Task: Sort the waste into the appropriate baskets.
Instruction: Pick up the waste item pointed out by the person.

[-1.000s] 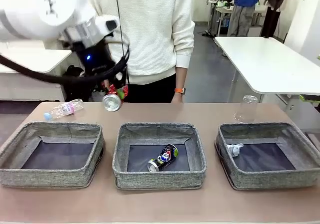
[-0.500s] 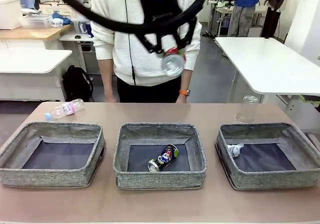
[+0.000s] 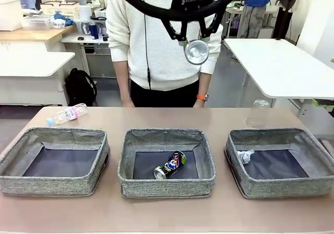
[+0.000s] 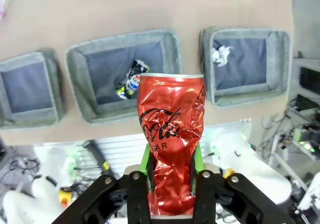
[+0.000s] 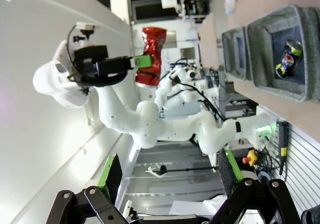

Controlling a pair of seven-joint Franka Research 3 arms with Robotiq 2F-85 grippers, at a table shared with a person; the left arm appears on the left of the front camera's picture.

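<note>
- Left wrist view: the crushed red can [image 4: 170, 134] is clamped by its lower half between the green pads of the left gripper [image 4: 171, 156], jaws partly closed, logo readable.
- Far below, the crushed dark can [image 4: 131, 79] lies in the middle basket [image 4: 120, 38], and the paper wad [image 4: 218, 54] sits in the right basket [image 4: 245, 32].
- Front view turns the red can end-on: a round silver base, high above the tabletop [image 3: 156, 117], in front of the person's sweater [image 3: 156, 46].
- The blue-capped bottle [image 3: 67, 114] lies on the tabletop behind the left basket [image 3: 52, 135].
- Right wrist view, from the side: the left arm is bent over, its gripper pointing the can at the tabletop.
- The right gripper [image 5: 169, 176] has its jaws spread wide, empty.
</note>
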